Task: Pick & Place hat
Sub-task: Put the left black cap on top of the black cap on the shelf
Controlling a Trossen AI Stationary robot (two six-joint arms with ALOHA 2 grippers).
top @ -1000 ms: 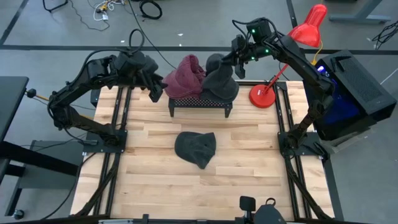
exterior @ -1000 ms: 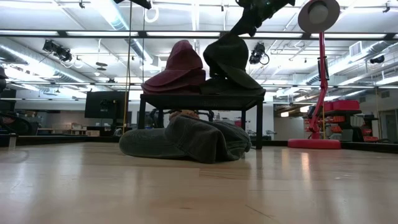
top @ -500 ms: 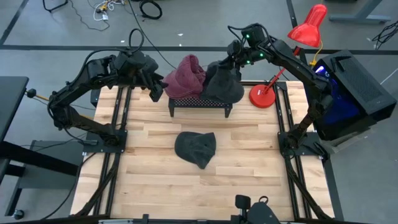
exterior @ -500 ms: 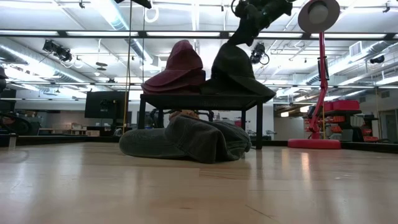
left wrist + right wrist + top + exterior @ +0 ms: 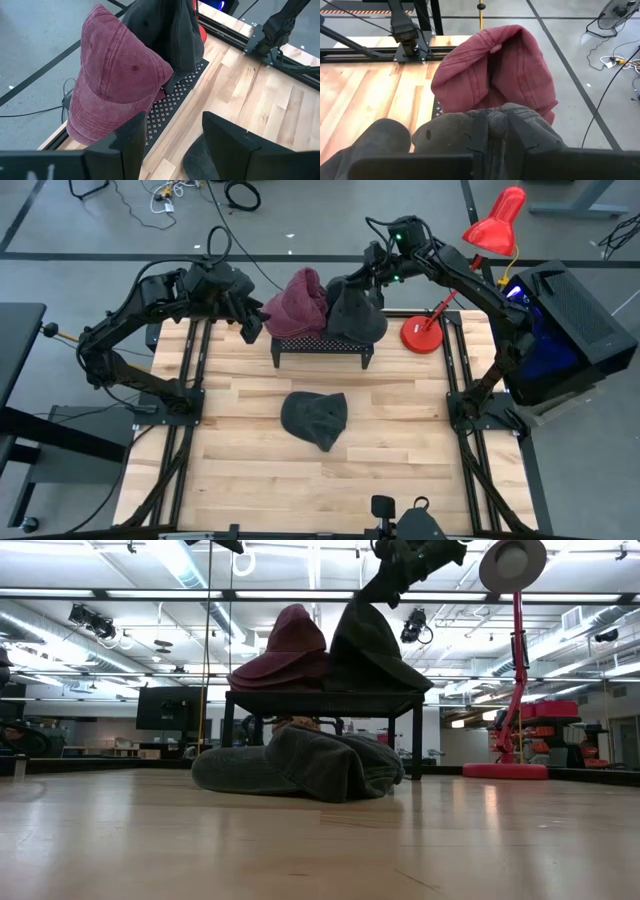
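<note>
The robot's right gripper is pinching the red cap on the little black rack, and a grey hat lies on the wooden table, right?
Not quite. The right gripper is pinching the dark grey cap, not the red cap beside it on the black rack; the high view shows this. The grey hat does lie on the wooden table.

Three hats show: one maroon cap (image 5: pixel 297 300), one dark hat (image 5: pixel 354 313) beside it, one grey hat (image 5: pixel 315 418). One black rack (image 5: pixel 320 346) and one red lamp (image 5: pixel 480 250) stand there.
</note>
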